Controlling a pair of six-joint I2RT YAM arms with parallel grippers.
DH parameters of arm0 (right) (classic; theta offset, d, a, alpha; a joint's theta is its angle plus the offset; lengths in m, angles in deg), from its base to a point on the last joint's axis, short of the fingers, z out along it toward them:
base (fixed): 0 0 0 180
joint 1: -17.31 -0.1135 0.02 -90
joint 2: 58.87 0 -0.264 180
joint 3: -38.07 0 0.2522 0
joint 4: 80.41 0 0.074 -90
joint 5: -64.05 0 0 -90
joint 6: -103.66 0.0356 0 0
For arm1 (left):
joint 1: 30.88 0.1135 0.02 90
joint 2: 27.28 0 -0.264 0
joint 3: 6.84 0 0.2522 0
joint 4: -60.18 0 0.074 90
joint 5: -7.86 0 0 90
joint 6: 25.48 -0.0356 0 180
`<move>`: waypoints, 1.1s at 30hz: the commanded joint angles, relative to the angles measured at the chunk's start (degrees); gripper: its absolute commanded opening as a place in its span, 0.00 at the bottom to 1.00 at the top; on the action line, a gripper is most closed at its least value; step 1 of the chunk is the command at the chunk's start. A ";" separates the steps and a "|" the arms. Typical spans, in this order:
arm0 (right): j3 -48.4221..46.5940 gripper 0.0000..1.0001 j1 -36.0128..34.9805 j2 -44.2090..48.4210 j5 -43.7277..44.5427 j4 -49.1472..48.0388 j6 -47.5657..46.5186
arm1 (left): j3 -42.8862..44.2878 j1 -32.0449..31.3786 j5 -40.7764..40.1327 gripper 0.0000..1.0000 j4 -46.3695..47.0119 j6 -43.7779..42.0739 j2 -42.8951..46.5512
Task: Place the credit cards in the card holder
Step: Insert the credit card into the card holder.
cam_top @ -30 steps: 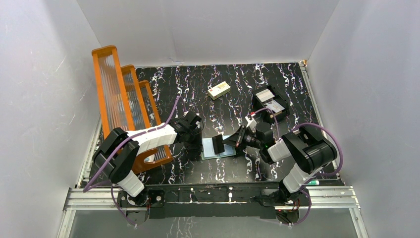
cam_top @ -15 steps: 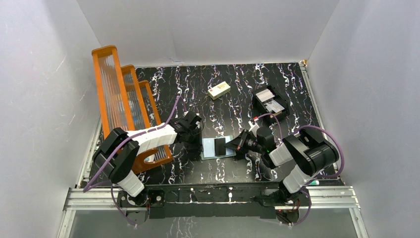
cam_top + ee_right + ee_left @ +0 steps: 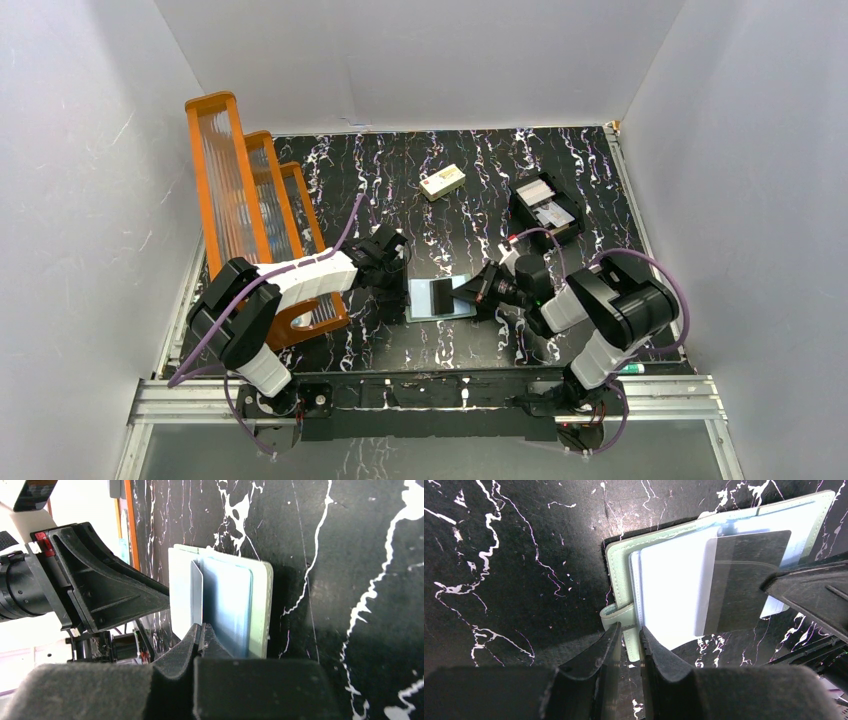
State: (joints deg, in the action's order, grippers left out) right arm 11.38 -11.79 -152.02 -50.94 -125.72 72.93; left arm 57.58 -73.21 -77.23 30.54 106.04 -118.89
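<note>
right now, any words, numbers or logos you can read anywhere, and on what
No text can be read anywhere.
cream block: a dark mark, too small to read.
cards in the black tray: faint marks, too small to read.
held card and card holder: no print visible.

This is a robotics lab test cell: plain white panels (image 3: 400,60) wall in a black marbled table (image 3: 470,200) on three sides. An aluminium rail (image 3: 430,395) runs along the table's near edge. The left arm (image 3: 300,280) and the right arm (image 3: 610,300) are bolted there, trailing purple cables (image 3: 662,272).
</note>
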 commanded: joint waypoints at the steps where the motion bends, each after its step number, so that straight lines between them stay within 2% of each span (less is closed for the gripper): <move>1: -2.36 0.00 -0.56 -3.93 -4.94 -5.78 -0.83 | 1.24 0.08 -0.35 0.20 -1.61 -0.78 -0.99; 9: -3.72 0.00 -1.37 -6.26 -4.32 -9.20 2.22 | 1.93 0.05 0.43 0.19 -1.63 -0.85 -1.11; 20: -9.41 0.01 -7.31 -4.27 4.39 1.88 1.29 | 2.35 -0.80 1.11 0.19 -1.26 0.25 -0.61; 27: -11.07 0.20 -8.79 1.19 7.84 14.24 -2.45 | 2.76 -0.83 -0.25 0.20 -2.14 -0.70 0.34; 30: -12.29 0.32 -8.83 6.78 11.65 25.84 -4.50 | 2.92 -0.83 -0.75 0.22 -2.62 -0.99 1.16; 33: -13.89 0.36 -8.82 13.24 16.55 35.68 -5.53 | 2.62 -0.83 -0.94 0.23 -2.76 -1.16 2.29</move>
State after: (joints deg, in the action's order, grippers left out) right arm 1.13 -20.36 -146.36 -41.59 -103.95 70.57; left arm 58.78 -73.78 -77.10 29.47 105.60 -119.50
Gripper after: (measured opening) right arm 0.339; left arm 0.224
